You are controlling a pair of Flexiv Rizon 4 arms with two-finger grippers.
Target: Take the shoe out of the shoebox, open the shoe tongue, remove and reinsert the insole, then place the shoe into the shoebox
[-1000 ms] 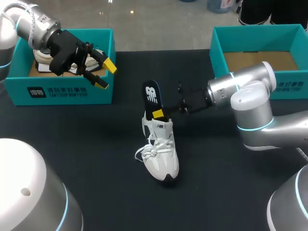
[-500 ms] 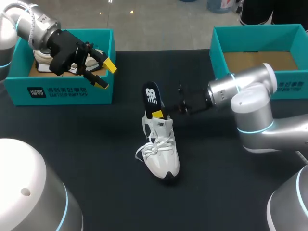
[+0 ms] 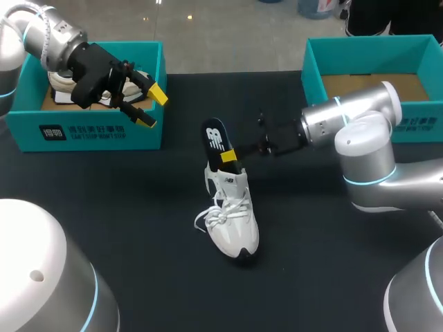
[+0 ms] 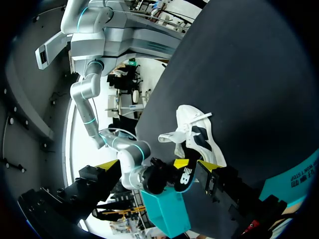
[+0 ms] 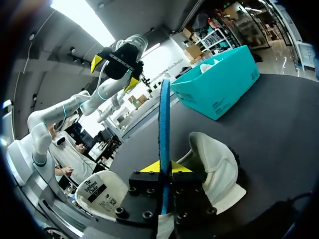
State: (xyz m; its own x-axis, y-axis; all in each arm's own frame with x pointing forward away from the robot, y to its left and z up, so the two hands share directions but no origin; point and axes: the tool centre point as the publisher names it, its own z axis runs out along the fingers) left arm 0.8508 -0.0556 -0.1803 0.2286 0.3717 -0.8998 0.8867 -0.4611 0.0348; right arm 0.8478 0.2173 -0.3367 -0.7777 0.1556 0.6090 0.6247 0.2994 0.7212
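Head view is showing a white shoe (image 3: 234, 221) sitting on the dark surface (image 3: 138, 228) roughly midway between two teal shoeboxes, its toe pointing towards the robot and its laces lying loose. A dark insole (image 3: 217, 142) is sticking up and back out of the shoe's opening, with its lower end down inside the collar. The right arm (image 3: 360, 138) is coming in level from the right, and the right jaws are gripping the insole just above the collar, one yellow fingertip (image 3: 227, 155) showing against it. Right wrist view is showing this close up: the insole's blue edge (image 5: 164, 129) is standing upright, pinched from both sides between the two yellow tips, while the shoe's heel cup (image 5: 214, 169) is sitting just ahead and to one side. The left arm (image 3: 48, 41) is hanging over the left shoebox (image 3: 97, 131), and the left jaws are gaping wide with nothing between them, held above that box's front wall, well apart from the shoe. Something white is lying inside that box behind them, though I cannot tell what it is. The right shoebox (image 3: 415, 117) is standing beyond the right arm, its brown floor showing. Left wrist view is looking across the surface at the shoe (image 4: 199, 137) with the insole (image 4: 187, 174) rising from it.
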